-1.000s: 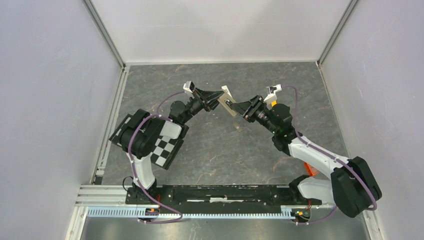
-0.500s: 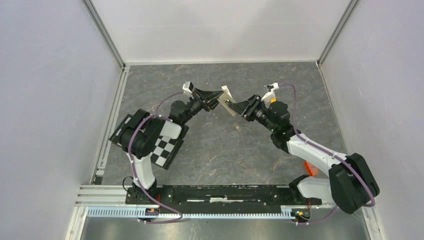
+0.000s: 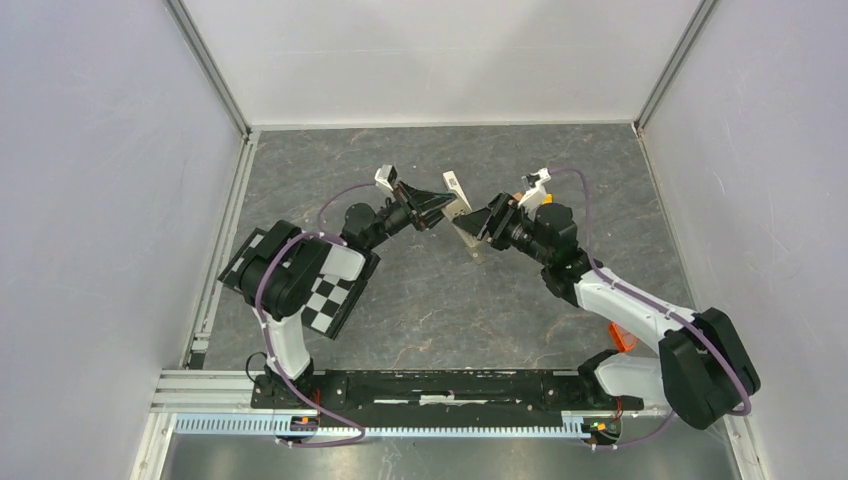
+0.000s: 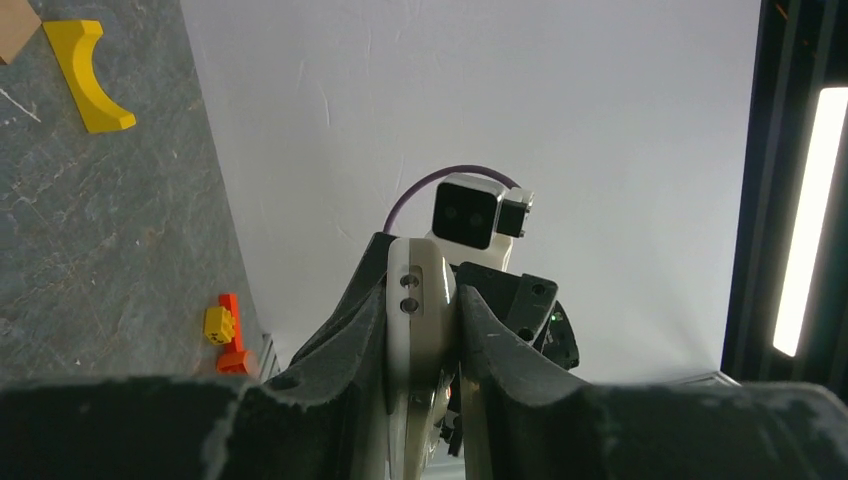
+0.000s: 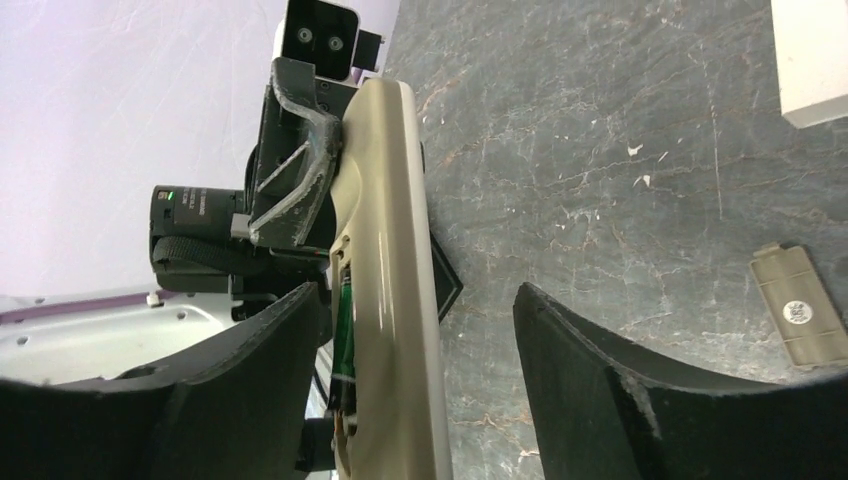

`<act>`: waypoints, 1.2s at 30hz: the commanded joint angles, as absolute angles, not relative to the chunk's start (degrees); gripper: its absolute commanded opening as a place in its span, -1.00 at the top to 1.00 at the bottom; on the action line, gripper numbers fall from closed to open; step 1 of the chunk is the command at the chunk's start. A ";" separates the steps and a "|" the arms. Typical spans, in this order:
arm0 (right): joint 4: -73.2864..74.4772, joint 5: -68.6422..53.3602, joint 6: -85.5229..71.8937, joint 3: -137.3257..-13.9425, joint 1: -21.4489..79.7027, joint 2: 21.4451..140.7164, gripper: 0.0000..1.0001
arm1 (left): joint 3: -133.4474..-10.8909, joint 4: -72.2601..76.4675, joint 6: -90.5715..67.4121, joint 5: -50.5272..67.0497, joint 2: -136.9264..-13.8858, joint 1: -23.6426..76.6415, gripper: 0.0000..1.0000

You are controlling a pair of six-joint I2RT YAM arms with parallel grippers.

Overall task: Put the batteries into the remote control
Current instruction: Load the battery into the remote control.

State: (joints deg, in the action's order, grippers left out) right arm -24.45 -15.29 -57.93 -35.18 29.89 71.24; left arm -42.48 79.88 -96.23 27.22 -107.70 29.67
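Fingers (image 4: 340, 340) of the left tool (image 4: 420, 290) were clenched on the remote control (image 4: 412, 320), one dark pad pressed to each flat side. The remote was seen edge-on and rose past the fingertips. In the top view this tool (image 3: 438, 205) held the remote (image 3: 457, 190) off the surface (image 3: 420, 300), over the middle of its far half.

The right tool (image 5: 418, 300) faced it from the other side with its jaws released and standing wide. The remote (image 5: 385, 200) passed between its two fingers, close beside the one on the left of the right wrist view and well apart from the other. Whether it touched the near finger could not be told. From above, this tool (image 3: 476, 222) sat just beside the remote's lower end.

In the recess on the remote's back a green battery (image 5: 344, 320) showed, lying lengthwise.

A small grey-olive cover (image 5: 795, 305) with a sticker lay flat on the surface below the tools, apart from both. A white bar (image 5: 815, 60) lay farther off on the surface, cut by the frame of the right wrist view. A yellow curved piece (image 4: 90, 75) and, just beside it, the corner of a brown block (image 4: 15, 35) lay on the surface too. An orange and yellow piece (image 4: 225, 330) sat at the edge where the surface met the white wall.
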 commanded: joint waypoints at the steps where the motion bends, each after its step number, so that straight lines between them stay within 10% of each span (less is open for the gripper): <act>1: -30.82 -20.26 -56.17 -33.66 27.47 67.87 -0.58 | -41.51 83.33 -92.01 30.04 -104.50 28.26 0.96; 11: -40.46 -32.03 -55.66 -30.63 23.70 68.74 -0.60 | -41.50 83.36 -89.74 33.98 -103.38 26.77 0.96; 27: -36.59 -34.52 -51.26 -32.50 23.91 73.66 0.19 | -42.72 81.86 -89.81 34.72 -102.35 26.94 0.96; 36: -31.98 -31.74 -46.74 -34.08 25.82 77.21 0.30 | -43.42 82.14 -91.07 34.89 -101.73 27.56 0.96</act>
